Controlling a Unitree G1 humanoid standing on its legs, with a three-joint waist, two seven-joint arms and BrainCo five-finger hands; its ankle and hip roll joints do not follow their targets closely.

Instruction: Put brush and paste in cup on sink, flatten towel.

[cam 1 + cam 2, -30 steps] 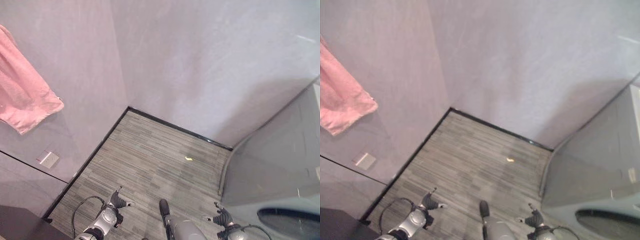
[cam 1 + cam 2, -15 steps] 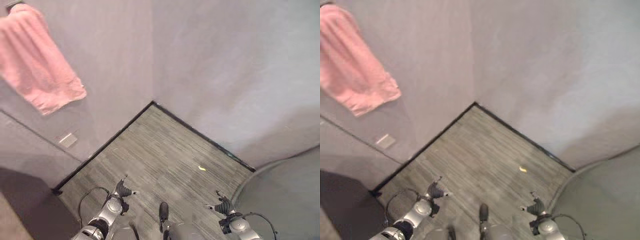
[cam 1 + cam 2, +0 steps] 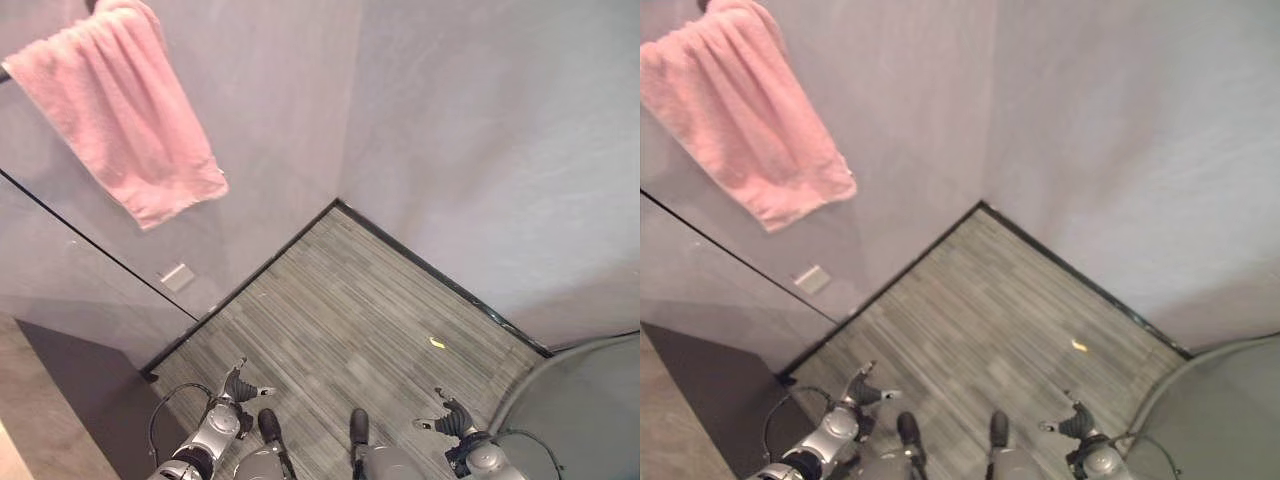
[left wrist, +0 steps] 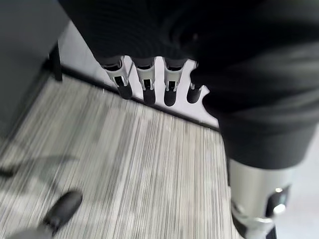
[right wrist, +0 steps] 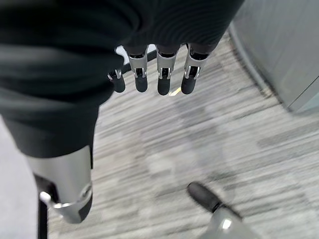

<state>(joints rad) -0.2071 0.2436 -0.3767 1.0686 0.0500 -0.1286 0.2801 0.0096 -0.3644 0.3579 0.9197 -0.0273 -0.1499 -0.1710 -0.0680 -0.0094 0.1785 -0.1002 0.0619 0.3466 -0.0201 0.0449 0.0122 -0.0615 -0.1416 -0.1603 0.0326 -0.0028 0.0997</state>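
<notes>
A pink towel hangs bunched from a rail on the grey wall at the upper left, also in the right eye view. My left hand hangs low at the bottom left above the striped floor, fingers straight and holding nothing. My right hand hangs at the bottom right, its fingers likewise straight and empty. Both hands are far below the towel.
A grey wood-pattern floor runs into a wall corner with a dark skirting. A small wall socket sits under the towel. A curved grey unit stands at the lower right. A small yellow scrap lies on the floor.
The camera has swung left: the towel and wall corner now sit further right in the picture, and the grey unit has slid towards the right edge. Both hands keep hanging as before.
</notes>
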